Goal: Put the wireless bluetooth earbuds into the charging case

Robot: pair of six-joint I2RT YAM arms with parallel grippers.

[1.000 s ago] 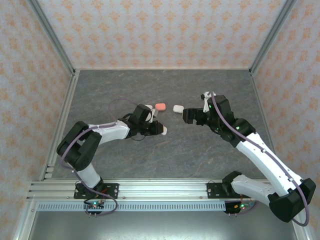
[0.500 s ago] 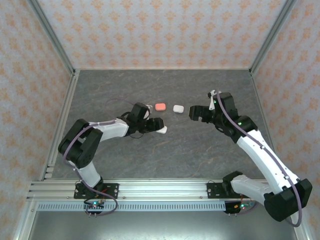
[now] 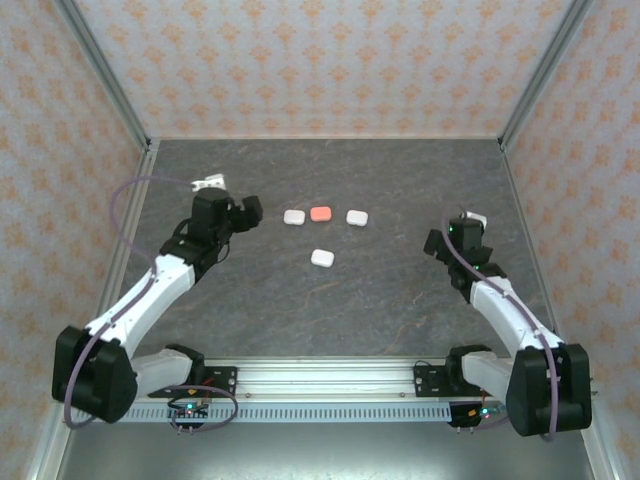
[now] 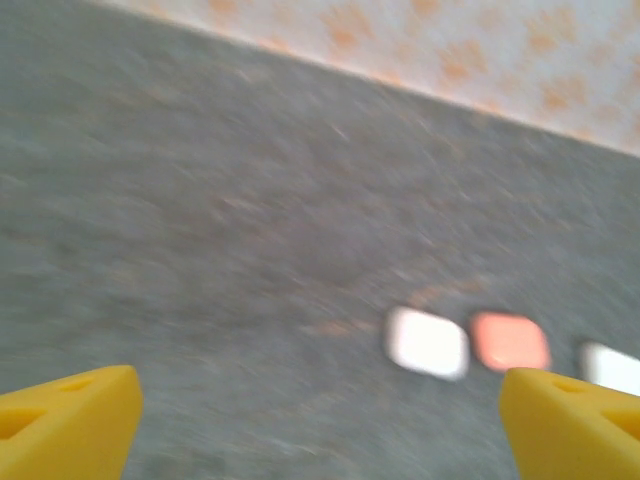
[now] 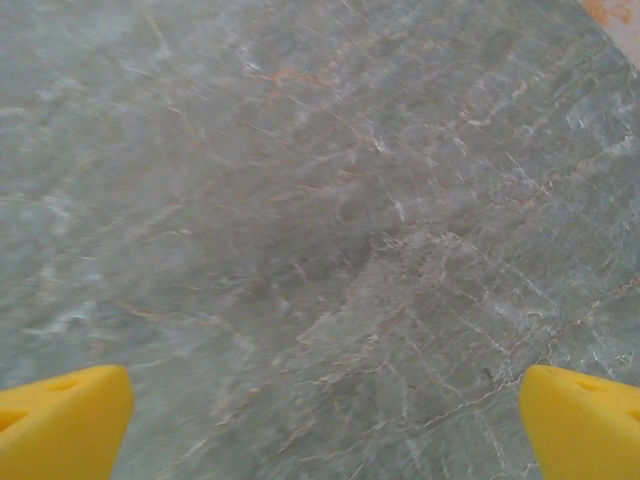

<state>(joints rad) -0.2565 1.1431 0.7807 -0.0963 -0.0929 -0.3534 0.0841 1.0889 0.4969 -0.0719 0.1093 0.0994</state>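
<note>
Both arms have drawn back from mid-bench, left claw and right claw spread wide and empty, leaving a row of three cases and a fourth case nearer, lids apparently shut, so the earbuds are judged stowed inside and the task near complete.

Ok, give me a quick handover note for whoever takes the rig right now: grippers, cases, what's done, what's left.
Left gripper: open, empty, above the table, left of the cases.
Right gripper: open, empty, over the table's right side.
Cases: left white case, coral case and right white case in a row; near white case alone in front. All look shut.
Done: cannot tell whether earbuds are inside.
Left: check each case, insert any missing earbuds.
</note>
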